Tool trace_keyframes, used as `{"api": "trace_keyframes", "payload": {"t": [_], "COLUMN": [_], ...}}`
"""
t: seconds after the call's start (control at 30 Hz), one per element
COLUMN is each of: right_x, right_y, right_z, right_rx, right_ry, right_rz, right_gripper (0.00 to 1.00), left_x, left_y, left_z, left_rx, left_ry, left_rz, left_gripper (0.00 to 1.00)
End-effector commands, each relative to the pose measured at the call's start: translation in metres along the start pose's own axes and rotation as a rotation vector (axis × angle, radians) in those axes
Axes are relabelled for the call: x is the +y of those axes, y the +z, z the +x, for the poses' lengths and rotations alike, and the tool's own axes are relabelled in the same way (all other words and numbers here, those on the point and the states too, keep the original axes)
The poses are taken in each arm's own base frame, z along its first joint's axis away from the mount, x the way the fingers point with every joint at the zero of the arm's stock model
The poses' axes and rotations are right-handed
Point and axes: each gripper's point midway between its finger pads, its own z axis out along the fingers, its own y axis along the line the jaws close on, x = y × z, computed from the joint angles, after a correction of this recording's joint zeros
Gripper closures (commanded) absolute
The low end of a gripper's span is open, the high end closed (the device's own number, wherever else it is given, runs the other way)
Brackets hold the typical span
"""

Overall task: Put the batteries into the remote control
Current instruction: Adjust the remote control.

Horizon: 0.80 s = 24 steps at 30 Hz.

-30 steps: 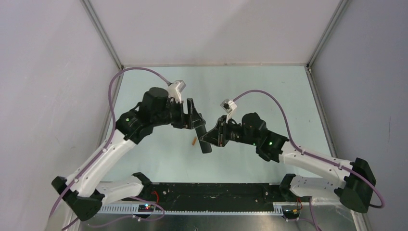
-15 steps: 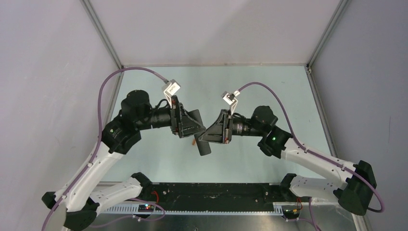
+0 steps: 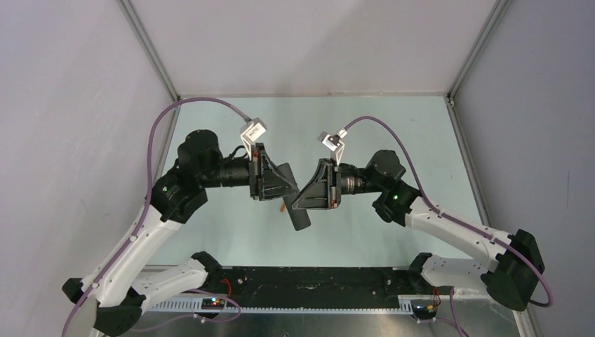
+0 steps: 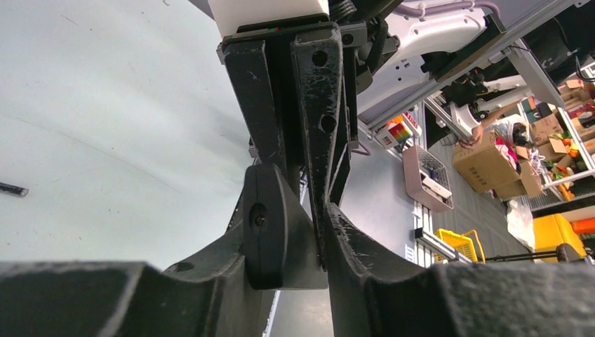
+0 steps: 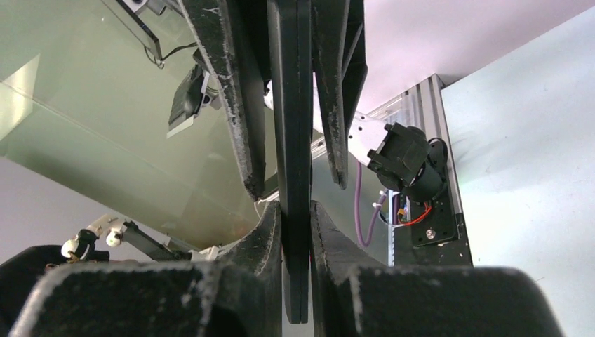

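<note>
Left gripper (image 3: 290,184): fingers (image 5: 228,105) parted, one on each side of the remote control (image 5: 293,140). In the right wrist view a thin slit of background shows between each finger and the remote's edge, so no contact is confirmed.
Right gripper (image 5: 296,210): fingers (image 5: 330,242) pressed onto the remote control, pinching its two flat faces. The bar runs edge-on straight up the middle of that view.
Gripper arrangement: in the top view the two grippers meet tip to tip over the middle of the table (image 3: 393,126), left from the left side, right from the right side, both raised off the surface.
Remote control, position: held in the air. In the top view one end pokes out below the meeting grippers, angled toward the near edge, and the other end shows above the left gripper's fingers.
Remote control, orientation: thin edge faces the right wrist camera. Which face carries the battery bay cannot be told.
Orange battery (image 3: 283,206): a small orange sliver showing just left of the remote's free end and under the left gripper's tip. It appears to lie on the table, mostly hidden.
Left wrist view: the right gripper's fingers come in from above, close together, and the left gripper's own fingers fill the bottom of the view.
</note>
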Motion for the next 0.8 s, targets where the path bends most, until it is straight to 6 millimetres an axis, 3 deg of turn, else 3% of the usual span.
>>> {"api": "trace_keyframes", "payload": {"t": [0.0,0.2,0.3,0.37,0.4,0.47,0.53,0.57,0.67,0.7,0.77], "right_x": [0.012,0.004,-0.001,-0.008,-0.013,-0.02,-0.029,-0.041,-0.045,-0.047,-0.048], "right_y": [0.001,0.002,0.001,0.0,-0.002,-0.003,-0.006,-0.01,-0.017,-0.02,-0.023], "right_z": [-0.008,-0.009,-0.011,-0.013,-0.014,-0.017,-0.021,-0.029,-0.038,-0.048,-0.048], "right_rx": [0.02,0.013,0.0,-0.017,-0.035,-0.069,-0.125,-0.182,-0.305,-0.373,-0.441], "right_ry": [-0.023,-0.002,0.011,0.014,0.014,-0.007,-0.024,-0.022,-0.028,-0.021,-0.002], "right_rz": [-0.051,-0.022,0.005,0.043,0.079,0.144,0.239,0.318,0.398,0.423,0.433], "right_gripper": [1.0,1.0,0.93,0.76,0.6,0.37,0.21,0.18,0.12,0.12,0.14], "left_x": [-0.011,-0.003,0.002,0.008,0.009,0.014,0.016,0.018,0.017,0.021,0.023], "left_y": [0.002,0.004,0.005,0.006,0.007,0.009,0.011,0.011,0.01,0.009,0.005], "left_z": [0.001,0.001,-0.003,-0.009,-0.011,-0.018,-0.024,-0.028,-0.038,-0.044,-0.053], "left_rx": [0.018,0.009,-0.013,-0.041,-0.047,-0.067,-0.088,-0.104,-0.155,-0.189,-0.247], "left_ry": [0.046,0.027,0.008,-0.015,-0.037,-0.084,-0.139,-0.157,-0.228,-0.238,-0.275], "left_rz": [0.083,0.049,0.012,-0.034,-0.044,-0.074,-0.097,-0.112,-0.129,-0.154,-0.185], "left_gripper": [0.7,0.99,1.0,1.0,1.0,1.0,1.0,1.0,1.0,1.0,1.0]}}
